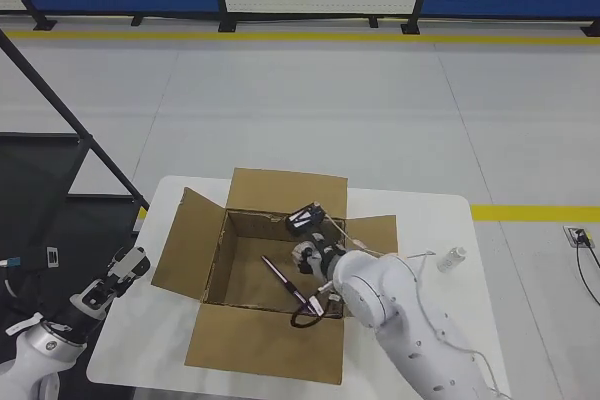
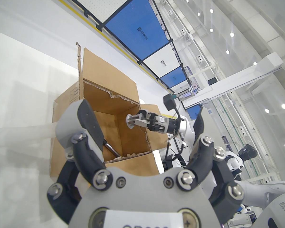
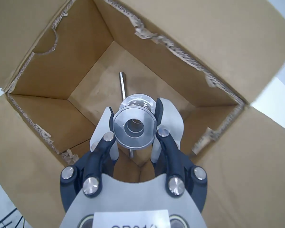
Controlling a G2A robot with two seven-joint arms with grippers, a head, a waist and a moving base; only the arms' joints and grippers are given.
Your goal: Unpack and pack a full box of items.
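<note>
One box (image 1: 268,347), four flaps spread, on worktop (image 1: 421,212); bare room on its right. Right gripper (image 3: 135,113) inside the opening, fingers clamped on one metal flanged fitting (image 3: 134,127), above one rod (image 3: 122,84) on the box floor. Left gripper (image 2: 142,117) at the worktop's left edge, fingers apart. One small bottle (image 1: 452,259) near the right edge.

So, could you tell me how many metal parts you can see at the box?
2: a flanged fitting in the right gripper, above the box floor, and a rod lying on that floor. The arm may hide more.
</note>
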